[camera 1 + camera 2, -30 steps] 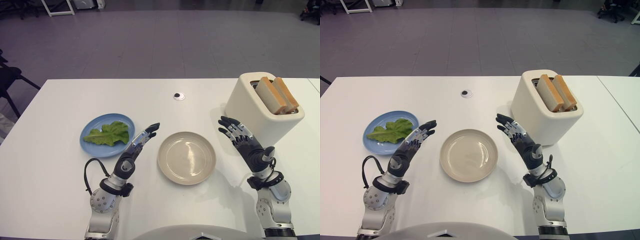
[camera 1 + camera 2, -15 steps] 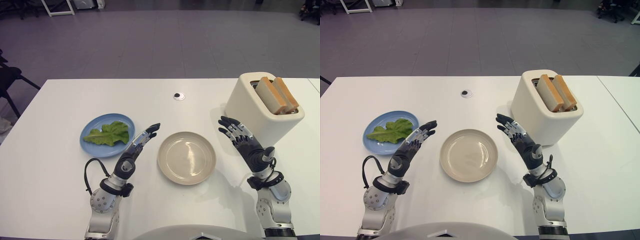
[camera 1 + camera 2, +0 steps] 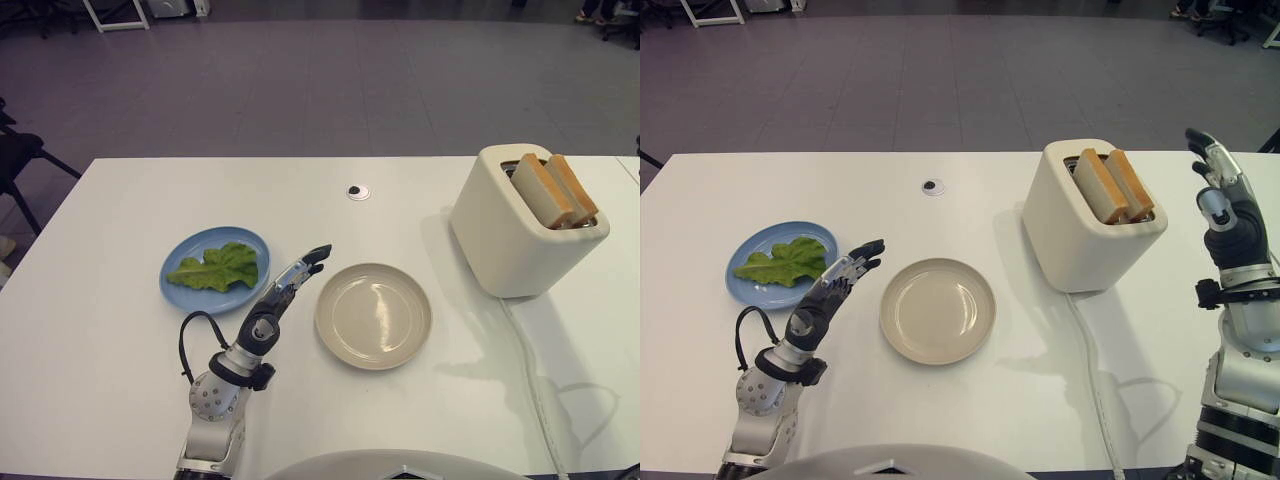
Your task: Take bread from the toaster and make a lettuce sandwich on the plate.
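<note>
We see two tan-crusted, pale-faced bread slices [image 3: 553, 190] standing in the cream toaster [image 3: 505, 245]. Our left hand [image 3: 268, 314] hangs beside the plate [image 3: 373, 318], fingers straight, empty; our right hand [image 3: 1226, 206] is raised right of the toaster, fingers spread, empty.

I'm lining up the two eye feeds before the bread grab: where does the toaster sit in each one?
Left eye view: the toaster stands near the picture's right edge, in the upper half.
Right eye view: the toaster stands right of centre, in the upper half, well clear of the right edge.
Shared landmark: the beige plate, down-left of the toaster in both.
</note>
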You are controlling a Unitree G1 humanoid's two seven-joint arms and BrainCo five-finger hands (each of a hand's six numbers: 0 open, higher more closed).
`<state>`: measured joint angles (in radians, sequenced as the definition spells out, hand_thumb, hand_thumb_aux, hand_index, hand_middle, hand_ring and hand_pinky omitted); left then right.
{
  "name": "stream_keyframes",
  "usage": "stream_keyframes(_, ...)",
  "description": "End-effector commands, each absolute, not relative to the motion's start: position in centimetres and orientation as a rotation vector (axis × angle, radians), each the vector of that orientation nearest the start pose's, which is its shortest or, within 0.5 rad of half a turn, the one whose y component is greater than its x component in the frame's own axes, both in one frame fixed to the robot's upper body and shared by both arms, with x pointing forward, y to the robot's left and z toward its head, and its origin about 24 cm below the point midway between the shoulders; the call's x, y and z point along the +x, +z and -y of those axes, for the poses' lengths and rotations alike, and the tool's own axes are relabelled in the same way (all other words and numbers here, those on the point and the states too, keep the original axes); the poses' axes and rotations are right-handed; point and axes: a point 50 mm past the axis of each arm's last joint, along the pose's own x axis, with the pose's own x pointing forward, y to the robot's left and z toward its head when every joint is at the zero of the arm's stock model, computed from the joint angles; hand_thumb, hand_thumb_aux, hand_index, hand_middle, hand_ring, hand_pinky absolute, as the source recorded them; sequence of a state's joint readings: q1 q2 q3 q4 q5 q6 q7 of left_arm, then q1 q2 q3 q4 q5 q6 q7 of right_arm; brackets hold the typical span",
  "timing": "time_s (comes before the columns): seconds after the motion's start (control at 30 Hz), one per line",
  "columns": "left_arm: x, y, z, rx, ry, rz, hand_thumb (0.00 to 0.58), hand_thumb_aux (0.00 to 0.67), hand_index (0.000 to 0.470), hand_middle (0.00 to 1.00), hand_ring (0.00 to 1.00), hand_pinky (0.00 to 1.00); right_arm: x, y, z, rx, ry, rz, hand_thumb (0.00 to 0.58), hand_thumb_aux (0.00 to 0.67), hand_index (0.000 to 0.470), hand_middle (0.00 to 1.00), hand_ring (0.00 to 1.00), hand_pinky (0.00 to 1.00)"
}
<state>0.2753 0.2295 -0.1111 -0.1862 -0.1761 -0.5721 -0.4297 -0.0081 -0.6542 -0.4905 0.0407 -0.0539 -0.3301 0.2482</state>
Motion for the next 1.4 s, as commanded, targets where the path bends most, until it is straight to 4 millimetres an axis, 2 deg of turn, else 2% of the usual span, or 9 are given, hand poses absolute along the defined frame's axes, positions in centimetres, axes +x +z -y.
stream_keyframes(0.03, 18.3, 7.2, -14.8, 0.107, -0.520, 0.434, 0.000, 0.000, 0.000, 0.00, 0.00, 0.00, 23.4, 15.5, 34.4, -0.883, -0.184, 0.275, 0.000, 0.000, 0.000, 0.00, 0.00, 0.00)
stream_keyframes(0.1, 18.4, 7.2, -14.8, 0.107, -0.522, 0.435, 0.000, 0.000, 0.000, 0.00, 0.00, 0.00, 23.7, 15.1, 34.5, -0.890, -0.188, 0.268, 0.000, 0.000, 0.000, 0.00, 0.00, 0.00)
stream_keyframes(0.2, 18.3, 7.3, -14.8, 0.108, -0.525, 0.437, 0.000, 0.000, 0.000, 0.00, 0.00, 0.00, 24.2, 14.3, 34.4, -0.899, -0.167, 0.233, 0.436, 0.336, 0.236, 0.00, 0.00, 0.00)
stream_keyframes(0.37, 18.2, 7.3, -14.7, 0.110, -0.527, 0.439, 0.000, 0.000, 0.000, 0.00, 0.00, 0.00, 25.0, 12.5, 33.8, -0.922, -0.106, 0.167, 0.436, 0.336, 0.236, 0.00, 0.00, 0.00)
stream_keyframes(0.6, 18.1, 7.3, -14.7, 0.109, -0.530, 0.442, 0.000, 0.000, 0.000, 0.00, 0.00, 0.00, 25.5, 11.8, 33.2, -0.924, -0.076, 0.156, 0.251, 0.166, 0.116, 0.00, 0.00, 0.00)
stream_keyframes(0.67, 18.1, 7.3, -14.7, 0.108, -0.532, 0.442, 0.000, 0.000, 0.000, 0.00, 0.00, 0.00, 25.5, 11.8, 33.2, -0.922, -0.073, 0.153, 0.441, 0.342, 0.240, 0.00, 0.00, 0.00)
stream_keyframes(0.8, 18.1, 7.3, -14.6, 0.106, -0.532, 0.444, 0.000, 0.000, 0.000, 0.00, 0.00, 0.00, 25.7, 12.0, 33.2, -0.918, -0.071, 0.161, 0.572, 0.591, 0.415, 0.00, 0.00, 0.00)
stream_keyframes(1.33, 17.7, 7.5, -14.6, 0.100, -0.520, 0.450, 0.000, 0.000, 0.000, 0.00, 0.00, 0.00, 26.8, 11.5, 32.9, -0.907, -0.037, 0.107, 0.508, 0.434, 0.304, 0.00, 0.00, 0.00)
stream_keyframes(1.4, 17.7, 7.5, -14.6, 0.099, -0.521, 0.451, 0.000, 0.000, 0.000, 0.00, 0.00, 0.00, 26.8, 11.3, 33.0, -0.904, -0.033, 0.094, 0.532, 0.478, 0.335, 0.00, 0.00, 0.00)
